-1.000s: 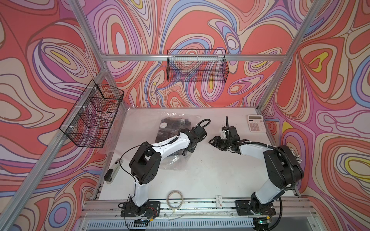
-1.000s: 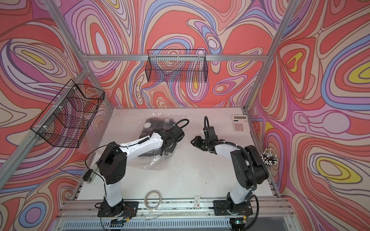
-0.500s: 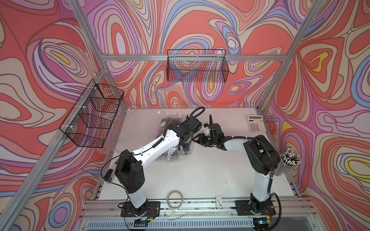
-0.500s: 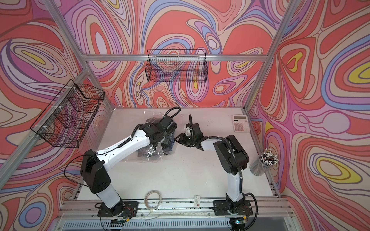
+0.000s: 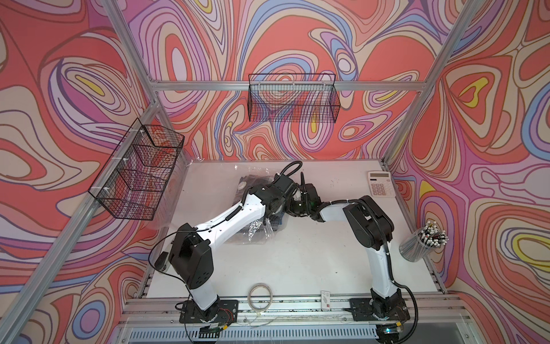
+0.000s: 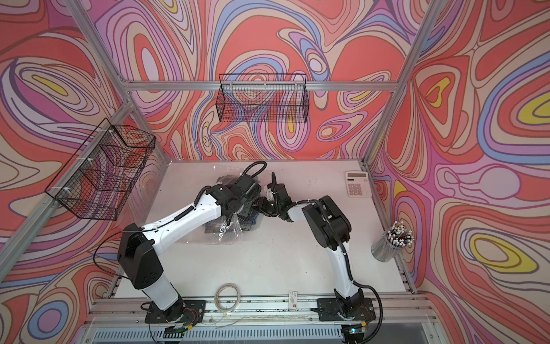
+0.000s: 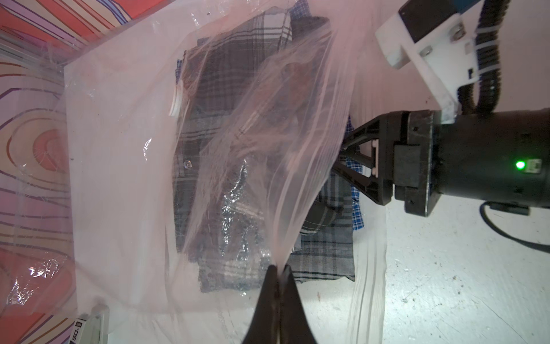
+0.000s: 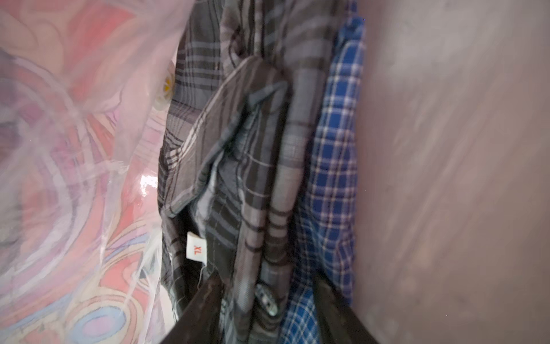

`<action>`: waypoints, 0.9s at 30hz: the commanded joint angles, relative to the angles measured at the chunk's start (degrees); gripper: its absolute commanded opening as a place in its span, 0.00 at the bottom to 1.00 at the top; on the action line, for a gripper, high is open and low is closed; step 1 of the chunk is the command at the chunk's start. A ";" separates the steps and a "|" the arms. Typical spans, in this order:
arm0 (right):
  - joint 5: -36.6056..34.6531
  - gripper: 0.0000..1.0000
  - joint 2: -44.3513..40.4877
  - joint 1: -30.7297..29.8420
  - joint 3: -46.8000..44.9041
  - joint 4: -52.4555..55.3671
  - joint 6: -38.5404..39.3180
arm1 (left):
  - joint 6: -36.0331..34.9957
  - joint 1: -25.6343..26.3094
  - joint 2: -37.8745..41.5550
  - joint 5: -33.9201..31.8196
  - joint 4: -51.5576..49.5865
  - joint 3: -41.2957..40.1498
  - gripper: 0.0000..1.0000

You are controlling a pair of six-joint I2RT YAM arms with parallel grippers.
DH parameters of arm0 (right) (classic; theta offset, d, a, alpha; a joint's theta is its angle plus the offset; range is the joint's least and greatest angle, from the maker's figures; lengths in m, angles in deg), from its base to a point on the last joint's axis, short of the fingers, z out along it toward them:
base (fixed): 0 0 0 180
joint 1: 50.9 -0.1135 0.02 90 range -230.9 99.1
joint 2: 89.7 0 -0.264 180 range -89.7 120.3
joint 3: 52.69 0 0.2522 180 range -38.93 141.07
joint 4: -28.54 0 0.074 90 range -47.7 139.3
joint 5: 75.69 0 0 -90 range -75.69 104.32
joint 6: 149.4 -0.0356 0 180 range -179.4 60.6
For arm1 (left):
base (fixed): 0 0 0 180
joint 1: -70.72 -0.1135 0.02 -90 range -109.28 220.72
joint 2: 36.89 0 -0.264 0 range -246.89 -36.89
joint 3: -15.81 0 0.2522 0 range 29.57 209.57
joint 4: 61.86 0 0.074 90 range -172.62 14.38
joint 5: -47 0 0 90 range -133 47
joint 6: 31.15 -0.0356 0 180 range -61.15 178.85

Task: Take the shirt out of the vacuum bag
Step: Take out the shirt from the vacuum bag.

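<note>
The vacuum bag (image 7: 119, 149) lies at the table's middle in both top views, clear and crinkled, its white valve (image 7: 178, 98) on the face. My left gripper (image 7: 278, 268) is shut on the bag's upper film and holds it raised like a tent (image 5: 259, 232). Inside lies the folded grey plaid shirt (image 8: 253, 149) on blue checked cloth (image 8: 333, 178). My right gripper (image 8: 266, 280) is in the bag's mouth, open, its fingers (image 7: 357, 178) either side of the shirt's folds. An XL tag (image 8: 196, 248) shows beside it.
A calculator (image 5: 381, 184) lies at the back right and a cup of pens (image 5: 422, 244) stands at the right edge. A tape roll (image 5: 260, 296) and a small card (image 5: 326, 297) lie at the front rail. Wire baskets hang on the back wall (image 5: 293, 101) and left wall (image 5: 140, 175).
My right gripper has moved left from beside the bag into its mouth, over the shirt. The left arm has risen and lifted the bag's film.
</note>
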 commanded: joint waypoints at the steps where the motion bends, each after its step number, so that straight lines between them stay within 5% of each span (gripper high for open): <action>1: -0.42 0.51 1.59 -0.52 1.36 -1.41 -1.04 | 1.25 -0.69 2.13 0.36 -0.23 -1.18 0.00; 16: -1.54 0.41 4.72 -2.84 5.48 -3.15 -4.90 | 1.32 -0.85 1.60 2.53 1.04 -1.88 0.00; 23: -3.66 0.10 3.48 -3.20 6.69 1.39 -4.21 | 1.26 -1.00 1.52 2.99 2.12 -3.36 0.00; 27: -6.48 0.06 0.09 -3.18 7.17 7.50 -1.50 | 1.30 -1.22 1.23 3.61 2.74 -4.12 0.00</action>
